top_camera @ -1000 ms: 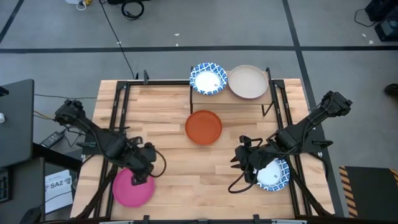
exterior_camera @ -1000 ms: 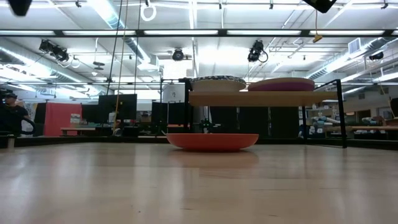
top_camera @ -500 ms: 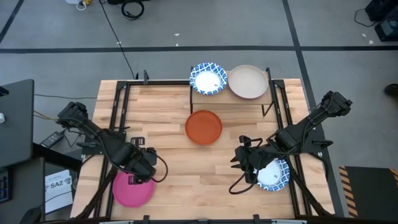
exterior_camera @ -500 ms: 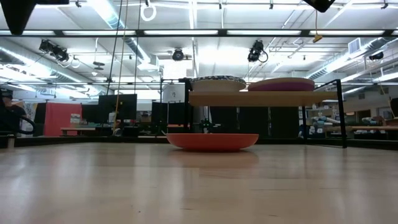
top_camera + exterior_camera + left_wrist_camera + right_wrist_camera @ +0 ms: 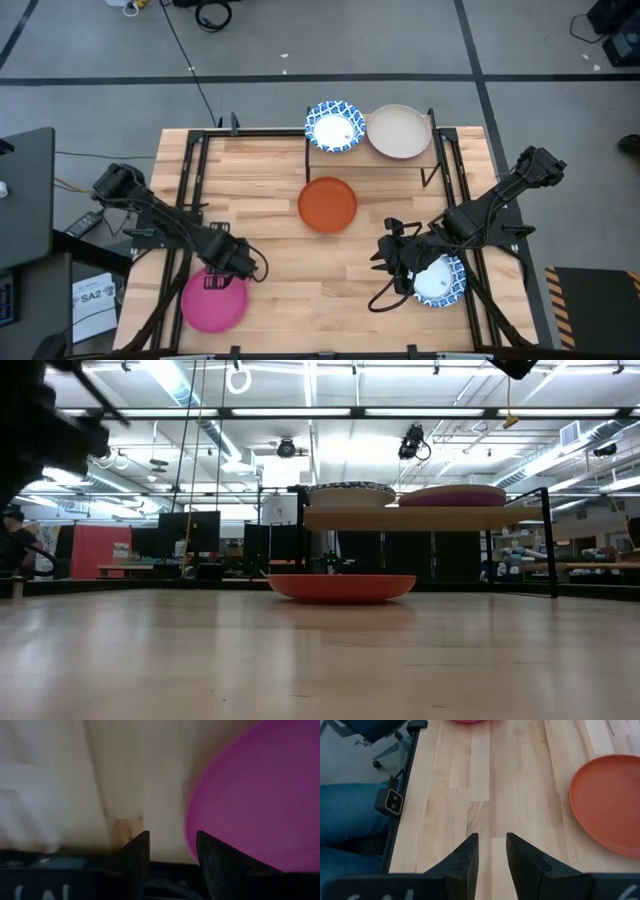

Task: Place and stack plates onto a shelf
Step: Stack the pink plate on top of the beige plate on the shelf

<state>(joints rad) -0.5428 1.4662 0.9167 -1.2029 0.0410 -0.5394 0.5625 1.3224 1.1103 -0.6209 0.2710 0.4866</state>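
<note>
Pink plate [image 5: 213, 300] lies at table's [image 5: 270, 215] near-left corner; left gripper [image 5: 232, 266] above its far-right rim, fingers slightly apart, holding nothing. Right gripper [image 5: 392, 262], narrowly open, empty, waits near-right.

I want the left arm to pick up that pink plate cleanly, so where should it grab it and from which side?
Take the pink plate by its rim, on the edge nearest the table's middle, where the left gripper already hovers with fingers apart. The plate lies flat and shallow, so one finger probably has to slip under the raised rim and the other press from above.
</note>
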